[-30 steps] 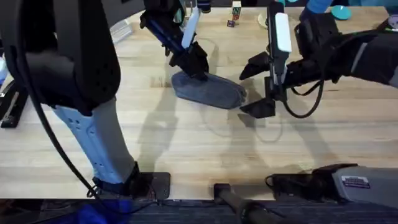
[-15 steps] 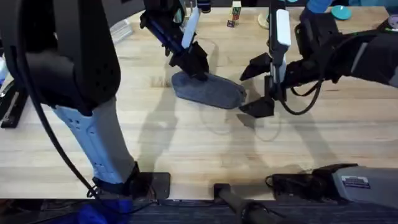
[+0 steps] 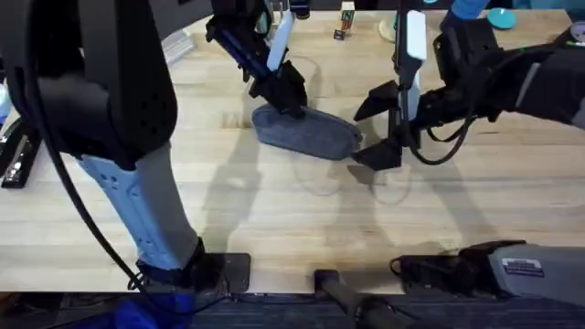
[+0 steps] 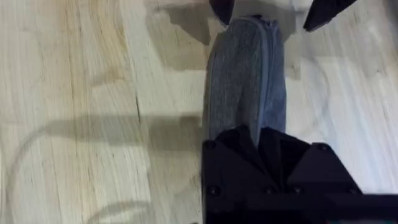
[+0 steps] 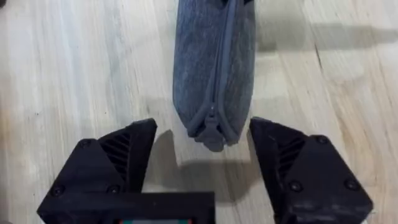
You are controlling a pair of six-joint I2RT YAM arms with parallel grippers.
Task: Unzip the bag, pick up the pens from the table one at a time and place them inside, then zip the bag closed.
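The long grey-blue fabric pouch with rounded ends (image 3: 306, 133) is held up above the light wooden plank surface (image 3: 274, 219), a little past its middle and slanted, one end toward the far left and the other toward the near right. Its zipper (image 5: 224, 62) runs along the top and is drawn together along the whole stretch that shows, with the slider (image 5: 211, 127) sitting at the end nearest the right arm. Whatever lies inside cannot be seen through the fabric.

The left arm reaches from the lower left across to the pouch's far-left end, its black left tool (image 3: 288, 99) shut on the fabric there, holding it up off the table. In the left wrist view the fingers (image 4: 249, 149) meet over the pouch end, pinched on the cloth.

The right arm comes in from the right side, forearm roughly level and wrist turned toward the pouch. Its right tool (image 3: 377, 123) stands wide apart just beyond the near-right end of the pouch. In the right wrist view the two black fingers (image 5: 118, 162) flank the zipper slider, one on each side, touching neither the slider nor the fabric.
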